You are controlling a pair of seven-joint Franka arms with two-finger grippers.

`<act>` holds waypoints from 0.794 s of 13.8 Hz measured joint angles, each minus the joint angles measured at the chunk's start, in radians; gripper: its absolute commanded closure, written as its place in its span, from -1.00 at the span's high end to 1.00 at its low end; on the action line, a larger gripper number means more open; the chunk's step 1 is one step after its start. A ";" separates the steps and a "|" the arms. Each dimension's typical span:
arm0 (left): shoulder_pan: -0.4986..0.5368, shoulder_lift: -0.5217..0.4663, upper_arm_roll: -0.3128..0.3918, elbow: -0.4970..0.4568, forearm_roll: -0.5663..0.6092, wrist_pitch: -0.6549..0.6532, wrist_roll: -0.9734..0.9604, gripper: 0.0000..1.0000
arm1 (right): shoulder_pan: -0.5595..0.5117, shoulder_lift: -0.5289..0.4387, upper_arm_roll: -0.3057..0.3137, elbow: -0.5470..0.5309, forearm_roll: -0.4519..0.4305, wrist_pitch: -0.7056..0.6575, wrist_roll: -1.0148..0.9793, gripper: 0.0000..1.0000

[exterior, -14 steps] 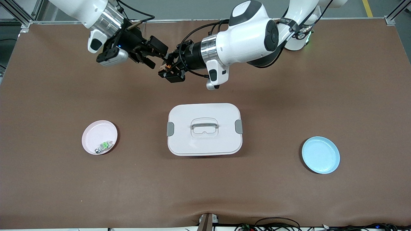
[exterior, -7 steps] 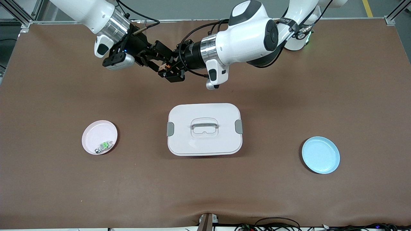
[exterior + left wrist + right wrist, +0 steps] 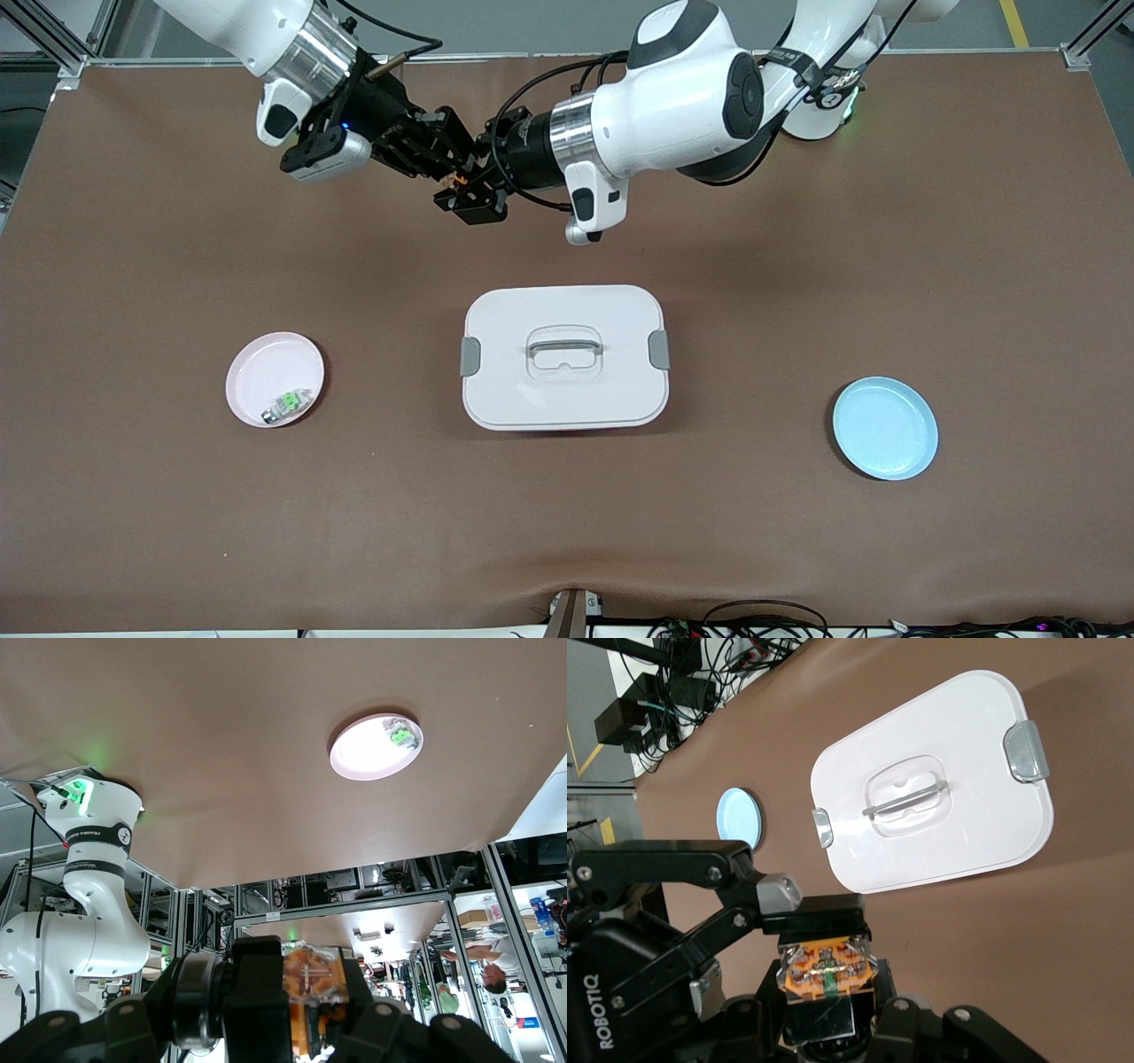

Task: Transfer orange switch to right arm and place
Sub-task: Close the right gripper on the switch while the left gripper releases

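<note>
**Switch clamped between both grippers above the table**

Above bare brown table (image 3: 797, 292), at the robots' edge and toward the right arm's end, the orange switch (image 3: 458, 182) hangs in the air between the two grippers; both wrist views show an end face of it, orange with small metal contacts (image 3: 828, 970), so its long axis cannot be told, and the front view shows only a speck of orange; the left gripper (image 3: 467, 193) has its fingers closed on the switch, and the right gripper (image 3: 446, 164) meets it from the right arm's end with its fingers also closed on the same piece; in the right wrist view the left gripper's black body carries the white word ROBOTIQ (image 3: 595, 1010); lettering on the band of the right arm's base in the left wrist view is too small to read; nearer the front camera lie a white lidded box (image 3: 564, 356) with grey clips, a pink plate (image 3: 257, 368) holding a small green-and-silver piece (image 3: 286, 405), and a blue plate (image 3: 885, 428).
</note>
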 measured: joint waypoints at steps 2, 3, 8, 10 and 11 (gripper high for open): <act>0.000 0.000 0.000 0.000 0.000 0.000 0.000 -0.34 | 0.000 0.003 -0.001 0.004 0.000 -0.004 0.000 -1.00; 0.000 0.000 0.000 0.000 0.000 0.000 0.000 -0.24 | 0.000 0.004 -0.001 0.006 0.000 -0.005 0.000 -1.00; 0.003 0.000 0.001 0.000 0.000 0.000 0.000 1.00 | 0.002 0.012 0.000 0.013 -0.005 -0.012 -0.005 -1.00; 0.006 0.000 0.001 0.002 0.000 0.000 0.000 1.00 | 0.008 0.021 0.001 0.013 -0.021 -0.024 -0.025 -1.00; 0.007 0.000 0.001 0.002 0.000 -0.001 0.001 1.00 | 0.009 0.028 0.001 0.017 -0.035 -0.032 -0.063 -1.00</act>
